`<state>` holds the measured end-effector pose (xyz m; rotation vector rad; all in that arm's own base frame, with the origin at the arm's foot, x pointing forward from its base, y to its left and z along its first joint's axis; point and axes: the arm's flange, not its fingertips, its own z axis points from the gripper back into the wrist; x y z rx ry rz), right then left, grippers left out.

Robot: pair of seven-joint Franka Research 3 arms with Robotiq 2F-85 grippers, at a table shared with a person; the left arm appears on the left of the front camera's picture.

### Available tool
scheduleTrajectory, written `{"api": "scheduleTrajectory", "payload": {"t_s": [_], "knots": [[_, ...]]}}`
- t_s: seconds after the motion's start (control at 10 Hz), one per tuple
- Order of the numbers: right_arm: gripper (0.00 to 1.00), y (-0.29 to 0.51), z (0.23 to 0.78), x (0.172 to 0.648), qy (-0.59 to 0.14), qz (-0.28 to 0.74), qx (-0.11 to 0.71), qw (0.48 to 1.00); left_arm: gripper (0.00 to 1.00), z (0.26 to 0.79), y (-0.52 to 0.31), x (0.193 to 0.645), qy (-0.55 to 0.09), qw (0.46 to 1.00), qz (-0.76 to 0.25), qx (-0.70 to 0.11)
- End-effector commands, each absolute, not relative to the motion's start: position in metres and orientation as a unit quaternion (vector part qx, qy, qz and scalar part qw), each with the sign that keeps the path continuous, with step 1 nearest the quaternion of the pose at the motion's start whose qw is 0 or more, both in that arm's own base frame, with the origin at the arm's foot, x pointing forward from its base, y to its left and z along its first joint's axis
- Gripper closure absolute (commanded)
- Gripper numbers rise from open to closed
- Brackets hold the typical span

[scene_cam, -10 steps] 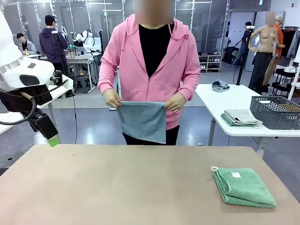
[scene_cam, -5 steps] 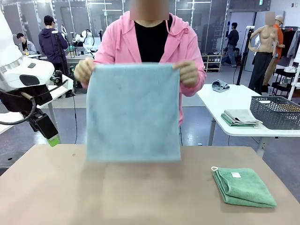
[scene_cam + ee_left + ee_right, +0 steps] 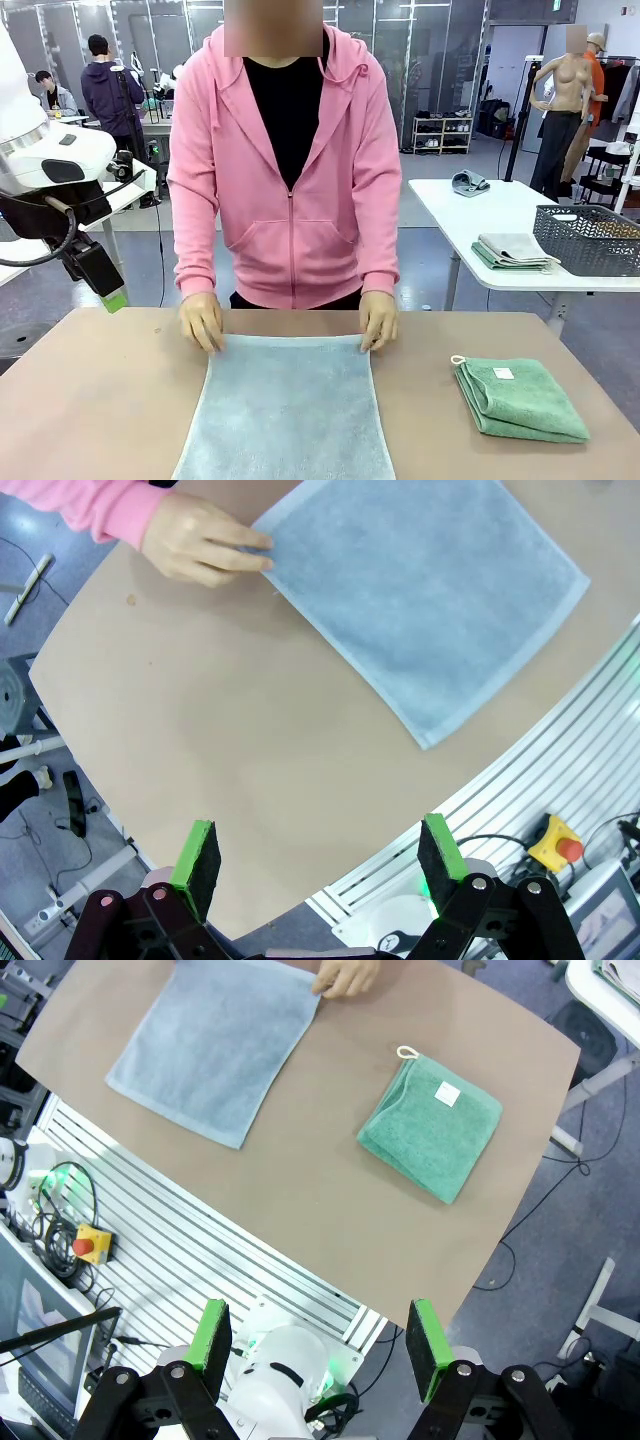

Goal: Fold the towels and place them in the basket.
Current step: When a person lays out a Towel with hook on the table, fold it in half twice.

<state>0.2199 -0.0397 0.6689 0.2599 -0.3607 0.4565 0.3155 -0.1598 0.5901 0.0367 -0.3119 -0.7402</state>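
A pale blue-grey towel (image 3: 290, 410) lies spread flat on the middle of the brown table (image 3: 100, 400). A person's hands (image 3: 203, 322) press its two far corners. The mint green towel (image 3: 520, 398) lies folded at the right, with its white label and loop up. The dark mesh basket (image 3: 590, 238) stands on a white side table at the far right. My left gripper (image 3: 114, 297) hangs beyond the table's left edge. From its wrist the left gripper (image 3: 320, 855) stands open and empty, high up and to the side of the blue-grey towel (image 3: 430, 590). My right gripper (image 3: 318, 1345) is open and empty too, high up and to the side of both towels (image 3: 430, 1130).
The white side table (image 3: 470, 215) at the right carries a stack of folded cloths (image 3: 515, 250) beside the basket and a crumpled grey cloth (image 3: 469, 182). The person in a pink hoodie (image 3: 290, 190) stands at the far edge. Bare tabletop lies to the left.
The person shook the blue-grey towel out, held it up wide, then laid it flat on the table. Neither arm has moved, and the green towel has stayed put.
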Motion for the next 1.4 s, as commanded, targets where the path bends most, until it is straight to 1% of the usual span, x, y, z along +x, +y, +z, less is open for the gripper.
{"api": "scheduleTrajectory", "payload": {"t_s": [0.0, 1.3], "knots": [[0.12, -0.0401, 0.6696, 0.2177, -0.171, 0.217, 0.126, 0.953, 0.0, 0.593, -0.1623, 0.3165, -0.154, 0.923, -0.352, 0.024], [0.12, -0.0401, 0.6696, 0.2177, -0.171, 0.217, 0.126, 0.953, 0.0, 0.593, -0.1623, 0.3165, -0.154, 0.923, -0.352, 0.024]]}}
